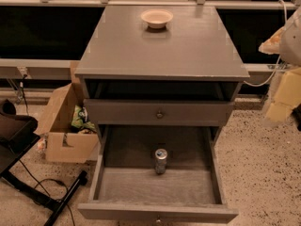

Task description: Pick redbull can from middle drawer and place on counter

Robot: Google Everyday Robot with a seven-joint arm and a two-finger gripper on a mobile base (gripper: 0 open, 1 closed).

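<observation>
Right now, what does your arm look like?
My arm is a rounded white shell at the right edge, with a thin pale cable looping beside it. Below it, the gripper is blocky and pale yellow. I see no markings.

Cabinet is grey-painted wood: counter [162, 46] surface smooth with a dull satin sheen, middle drawer [157, 185] floor matt with visible grain, upper drawer front [197, 113] with a small metal-looking knob. redbull can [161, 161] is metal with a shiny silver top; bowl [156, 18] smooth cream; box [61, 121] plain brown cardboard; floor [263, 173] speckled stone-like. gripper [281, 100] at the right edge beside the counter: pale, matt-looking casing, blurred.
</observation>
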